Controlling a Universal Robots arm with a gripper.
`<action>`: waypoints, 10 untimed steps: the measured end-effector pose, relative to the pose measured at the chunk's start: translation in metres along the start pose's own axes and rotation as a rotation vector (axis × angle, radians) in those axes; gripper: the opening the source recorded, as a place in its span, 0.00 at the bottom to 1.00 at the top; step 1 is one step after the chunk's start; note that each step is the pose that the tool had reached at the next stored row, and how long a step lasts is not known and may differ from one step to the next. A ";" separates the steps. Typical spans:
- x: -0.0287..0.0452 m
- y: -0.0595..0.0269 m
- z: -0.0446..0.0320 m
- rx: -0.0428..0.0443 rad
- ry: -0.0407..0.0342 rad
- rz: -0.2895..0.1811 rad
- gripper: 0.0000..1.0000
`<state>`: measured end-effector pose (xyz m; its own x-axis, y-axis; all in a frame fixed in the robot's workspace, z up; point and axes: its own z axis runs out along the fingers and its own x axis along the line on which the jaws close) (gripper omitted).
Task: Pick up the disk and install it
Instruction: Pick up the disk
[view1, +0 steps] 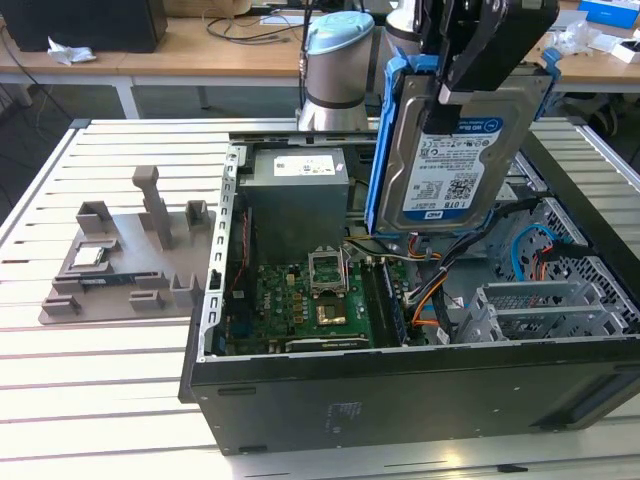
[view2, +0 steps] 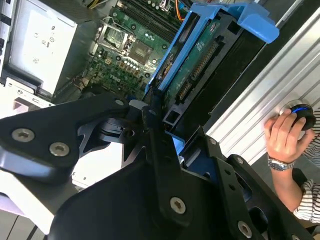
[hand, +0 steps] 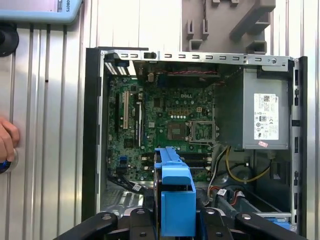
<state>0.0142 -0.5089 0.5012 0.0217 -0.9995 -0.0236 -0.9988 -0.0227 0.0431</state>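
my gripper (view1: 452, 95) clamps the disk (view1: 450, 175) upright, with the open case (view1: 400, 395) below. pickup looks done; i judge seating needs careful alignment.

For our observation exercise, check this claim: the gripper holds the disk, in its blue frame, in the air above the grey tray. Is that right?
Wrong place. The gripper holds the disk, in its blue frame, in the air above the open computer case, not the grey tray, which lies beside the case at the exterior view's left. The exterior view shows this.

Slatted table (view1: 100, 385) bears computer case (view1: 400, 400), grey fixture (view1: 172, 262)
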 end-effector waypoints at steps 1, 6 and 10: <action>0.0168 0.0000 -0.0003 0.0000 0.0000 0.000 0.36; 0.0509 -0.0001 -0.0009 0.0000 0.0001 0.000 0.36; 0.0588 -0.0002 -0.0008 0.0001 -0.0010 0.000 0.36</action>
<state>0.0157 -0.5678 0.5006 0.0218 -0.9995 -0.0246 -0.9988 -0.0229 0.0430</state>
